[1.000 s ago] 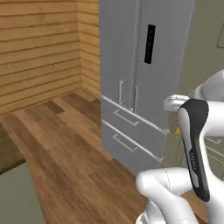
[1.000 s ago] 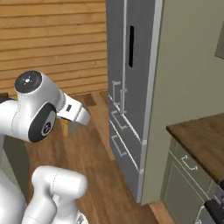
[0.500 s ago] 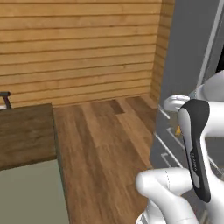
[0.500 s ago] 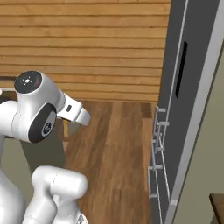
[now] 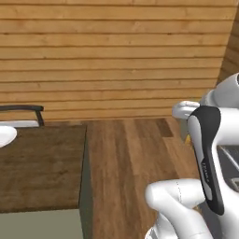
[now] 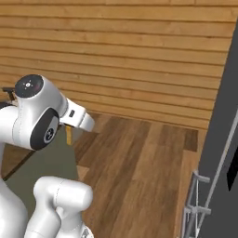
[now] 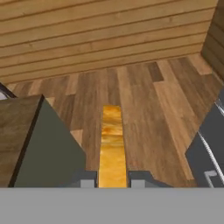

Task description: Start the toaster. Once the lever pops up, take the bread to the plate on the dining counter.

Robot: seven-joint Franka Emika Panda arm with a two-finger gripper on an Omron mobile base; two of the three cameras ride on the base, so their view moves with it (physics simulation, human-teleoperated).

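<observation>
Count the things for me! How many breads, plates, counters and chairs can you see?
bread, pinched edge-on in the gripper: 1
plate, white, at the picture's edge: 1
dining counter: 1
chair, dark armrest and part of the white seat: 1
Total: 4

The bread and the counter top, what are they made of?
The bread looks like toasted bread: a golden-brown, mottled, matte edge, pinched in the hand. The counter top looks like dark wood, since grain lines run along it, though it could be a printed finish.

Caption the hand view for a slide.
Hand gripping the bread edge-on above the wooden floor, the dining counter at left.
</observation>
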